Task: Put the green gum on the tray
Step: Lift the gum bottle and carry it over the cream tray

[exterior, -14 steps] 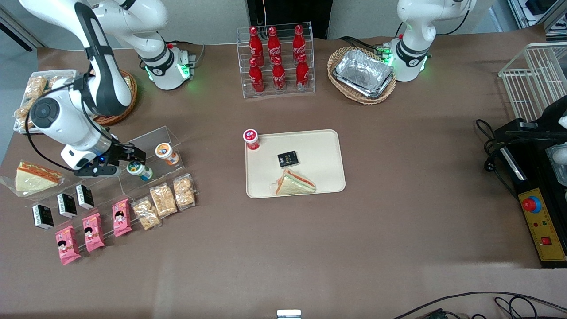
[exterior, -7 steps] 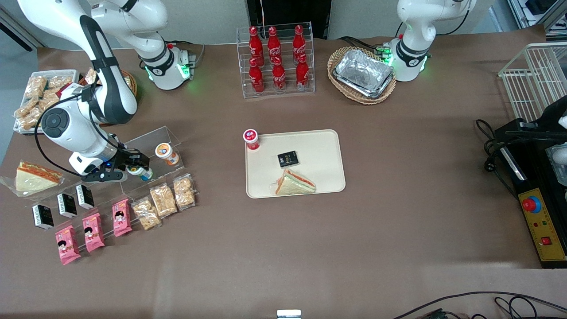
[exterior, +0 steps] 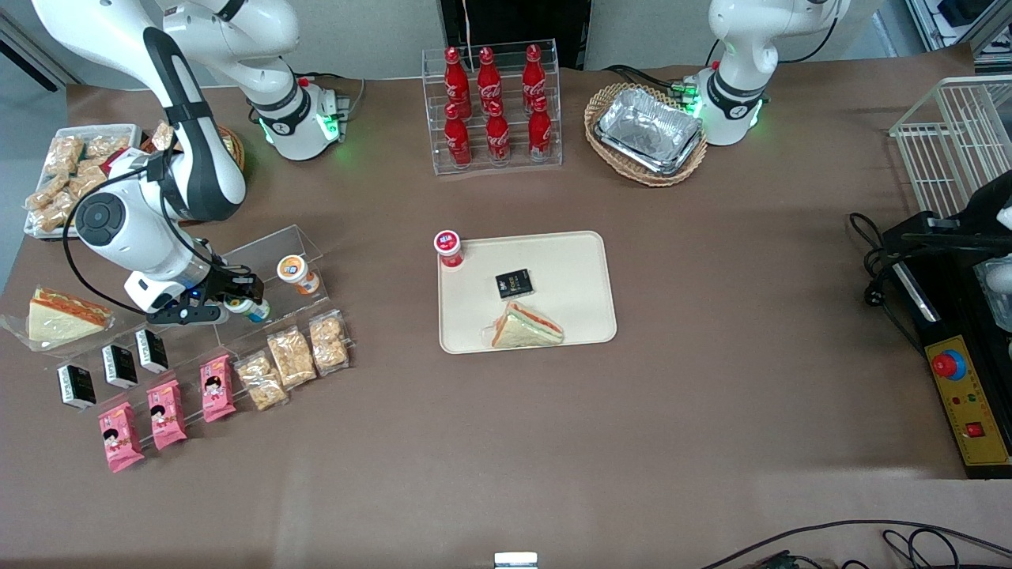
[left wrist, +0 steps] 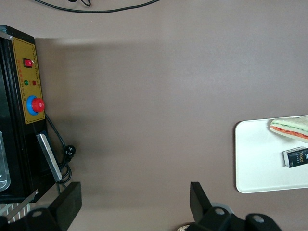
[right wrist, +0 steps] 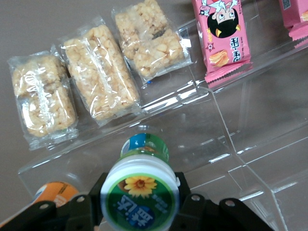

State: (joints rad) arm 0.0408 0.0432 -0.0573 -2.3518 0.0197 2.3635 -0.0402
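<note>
The green gum (exterior: 253, 309), a small white bottle with a green-rimmed lid, stands on the clear acrylic step shelf (exterior: 265, 246) toward the working arm's end of the table. My right gripper (exterior: 242, 303) is down at the shelf with a finger on each side of the bottle, shut on it. In the right wrist view the lid of the green gum (right wrist: 140, 193) fills the gap between the fingers of the gripper (right wrist: 140, 199). The beige tray (exterior: 573, 261) lies mid-table and holds a sandwich (exterior: 526, 325) and a black packet (exterior: 513, 283); it also shows in the left wrist view (left wrist: 255, 159).
An orange-lidded bottle (exterior: 295, 272) stands on the shelf beside the gum. A red-lidded bottle (exterior: 448, 246) stands at the tray's corner. Rice-snack bags (exterior: 292, 357) and pink packs (exterior: 166, 415) lie on the shelf's front step. Cola rack (exterior: 494, 107) and wicker basket (exterior: 647, 133) stand farther back.
My gripper moved from beside the green gum onto it and now has a finger on each side of the bottle. In the last half second almost nothing shifted.
</note>
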